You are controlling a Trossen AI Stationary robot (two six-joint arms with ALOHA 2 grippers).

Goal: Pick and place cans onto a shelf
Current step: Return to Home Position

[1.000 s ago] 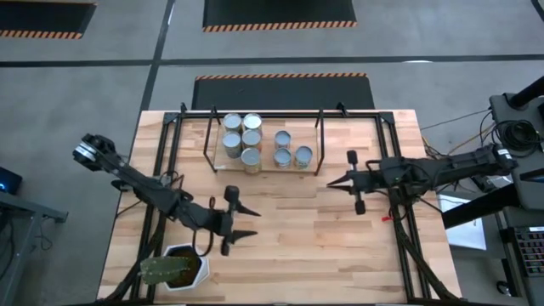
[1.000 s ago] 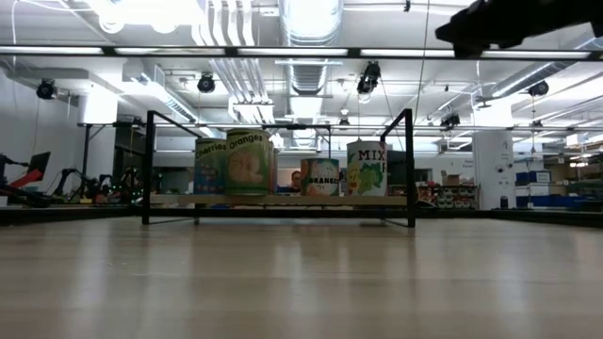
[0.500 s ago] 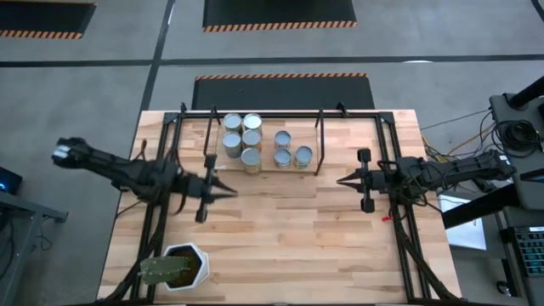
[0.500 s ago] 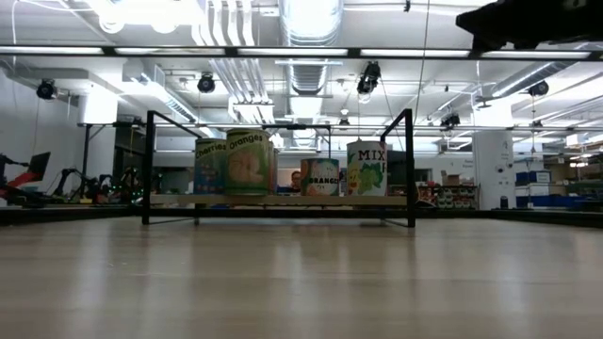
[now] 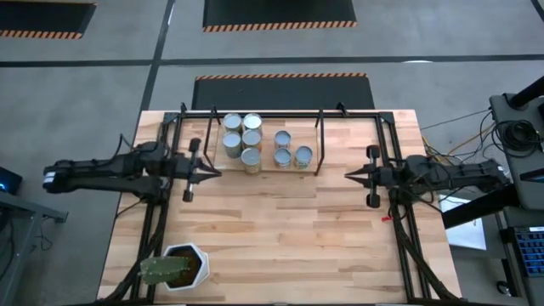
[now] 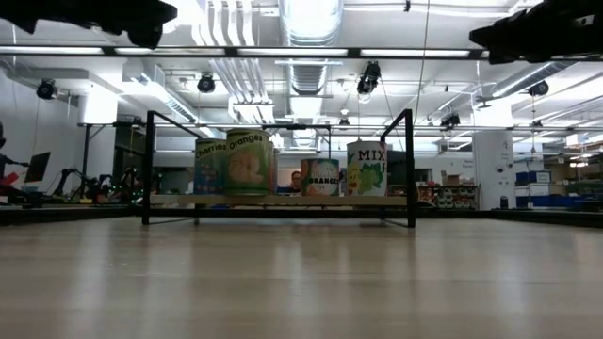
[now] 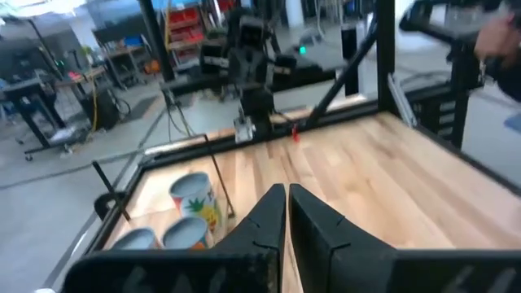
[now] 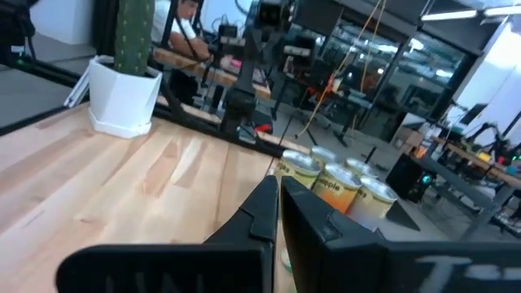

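All eight cans (image 5: 252,138) stand on the shelf (image 5: 267,140), upper centre of the high view. The left gripper (image 5: 210,172) has swung up from lower left and the right gripper (image 5: 349,176) has pulled back. Both are narrow and empty, so the task looks finished.

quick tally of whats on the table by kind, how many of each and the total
cans: 8, all on the shelf
shelf: 1
white plant pot: 1
total: 10
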